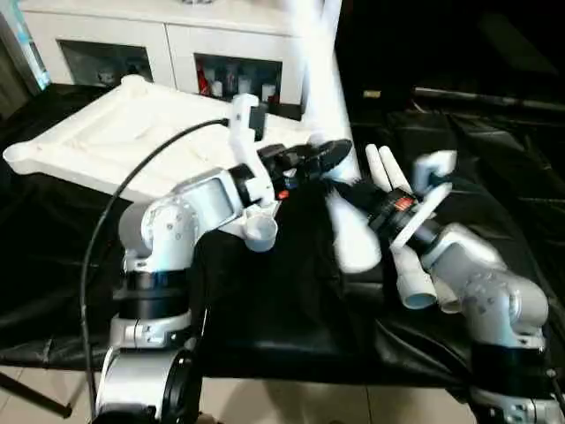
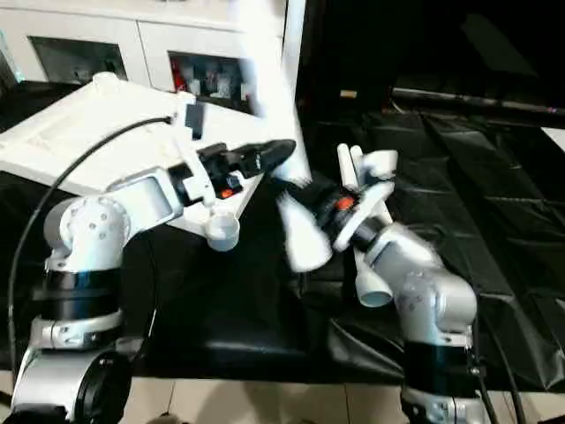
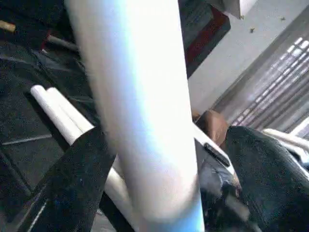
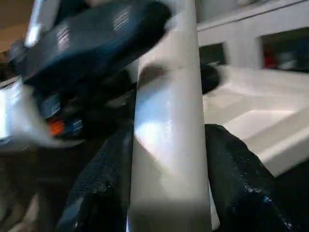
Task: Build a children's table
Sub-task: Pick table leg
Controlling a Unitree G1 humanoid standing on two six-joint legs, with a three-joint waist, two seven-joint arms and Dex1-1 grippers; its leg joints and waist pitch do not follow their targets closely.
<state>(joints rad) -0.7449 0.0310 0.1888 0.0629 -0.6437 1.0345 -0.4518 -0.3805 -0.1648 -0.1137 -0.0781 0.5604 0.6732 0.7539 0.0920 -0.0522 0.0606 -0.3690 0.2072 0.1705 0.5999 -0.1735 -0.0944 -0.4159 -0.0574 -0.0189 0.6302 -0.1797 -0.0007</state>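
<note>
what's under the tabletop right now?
The tabletop lies ribbed side up on black sheeting, with the white cabinet behind it. The left gripper and its forearm cover part of the near edge; whatever lies beneath the top itself is hidden.

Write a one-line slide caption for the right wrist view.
Right gripper clamps a white table leg between its black fingers, the left gripper gripping higher up, the upturned table top behind.

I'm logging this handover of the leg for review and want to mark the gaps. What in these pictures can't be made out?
- Upper end of the held leg: cut off by the head views' top edge.
- Its lower end: motion-blurred in the head views.
- Part of the tabletop's near edge: hidden behind the left arm.
- Contents of the cabinet: too small.
</note>
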